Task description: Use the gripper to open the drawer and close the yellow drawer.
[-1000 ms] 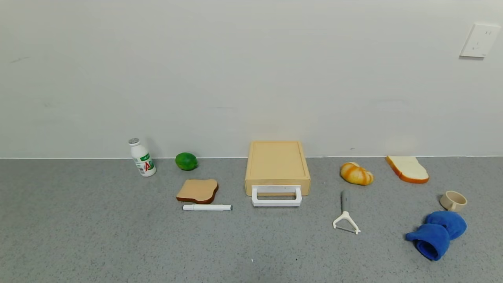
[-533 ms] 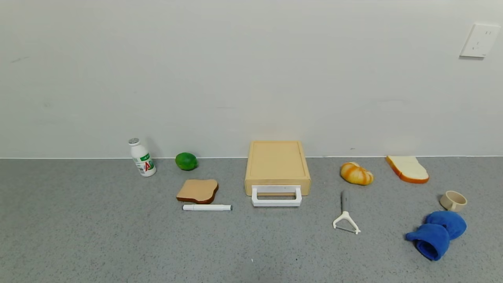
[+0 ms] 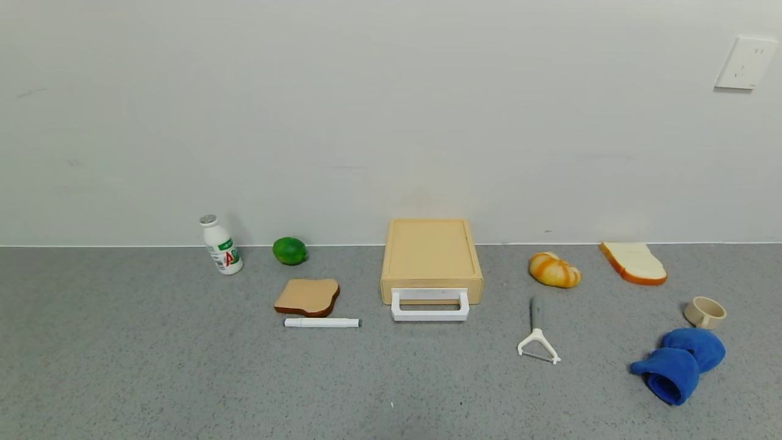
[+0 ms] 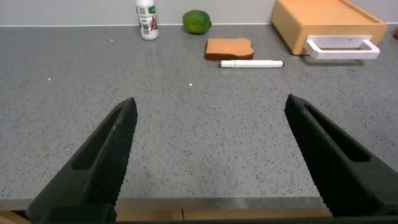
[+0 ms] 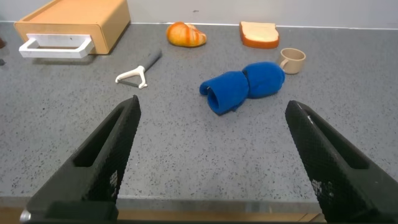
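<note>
The pale yellow-tan drawer [image 3: 431,253] stands against the back wall at the table's middle, its tray pushed in and its white loop handle [image 3: 430,305] facing me. It also shows in the left wrist view [image 4: 326,22] and the right wrist view [image 5: 74,25]. Neither arm shows in the head view. My left gripper [image 4: 211,155] is open and empty over the table's near edge, far from the drawer. My right gripper [image 5: 211,155] is open and empty over the near edge too.
Left of the drawer lie a toast slice [image 3: 307,296], a white marker [image 3: 322,322], a lime [image 3: 289,250] and a small bottle [image 3: 221,244]. Right of it lie a peeler [image 3: 537,339], a croissant [image 3: 554,270], a bread slice [image 3: 633,263], a cup [image 3: 704,311] and a blue cloth [image 3: 681,363].
</note>
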Action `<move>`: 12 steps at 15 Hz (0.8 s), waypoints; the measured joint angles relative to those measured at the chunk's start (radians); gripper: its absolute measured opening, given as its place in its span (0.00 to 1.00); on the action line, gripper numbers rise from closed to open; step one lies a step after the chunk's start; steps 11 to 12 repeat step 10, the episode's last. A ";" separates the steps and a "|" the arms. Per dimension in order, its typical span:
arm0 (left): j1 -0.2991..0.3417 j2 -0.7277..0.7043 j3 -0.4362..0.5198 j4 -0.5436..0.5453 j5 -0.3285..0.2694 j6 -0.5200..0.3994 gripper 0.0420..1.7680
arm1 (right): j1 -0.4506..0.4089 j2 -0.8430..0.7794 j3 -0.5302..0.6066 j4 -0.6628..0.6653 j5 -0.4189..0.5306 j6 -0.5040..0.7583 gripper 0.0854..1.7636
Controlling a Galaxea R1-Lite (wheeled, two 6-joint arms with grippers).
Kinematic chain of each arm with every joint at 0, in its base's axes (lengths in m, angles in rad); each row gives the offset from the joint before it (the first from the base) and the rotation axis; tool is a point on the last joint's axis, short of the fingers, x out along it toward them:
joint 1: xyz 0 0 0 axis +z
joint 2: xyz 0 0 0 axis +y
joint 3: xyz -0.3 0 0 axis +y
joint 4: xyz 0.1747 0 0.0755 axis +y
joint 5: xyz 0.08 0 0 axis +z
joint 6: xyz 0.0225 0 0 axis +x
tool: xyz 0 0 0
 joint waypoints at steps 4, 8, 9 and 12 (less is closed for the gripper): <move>0.000 0.000 0.000 0.000 0.000 0.000 0.97 | 0.000 0.000 0.000 0.000 0.000 0.000 0.97; 0.000 0.000 0.000 0.000 0.000 0.000 0.97 | 0.000 0.000 0.000 0.000 0.000 0.000 0.97; 0.000 0.000 0.000 0.000 0.000 0.000 0.97 | 0.000 0.000 0.000 0.000 0.000 0.000 0.97; 0.000 0.000 0.000 0.000 0.000 0.000 0.97 | 0.000 0.000 0.000 0.001 0.000 0.000 0.97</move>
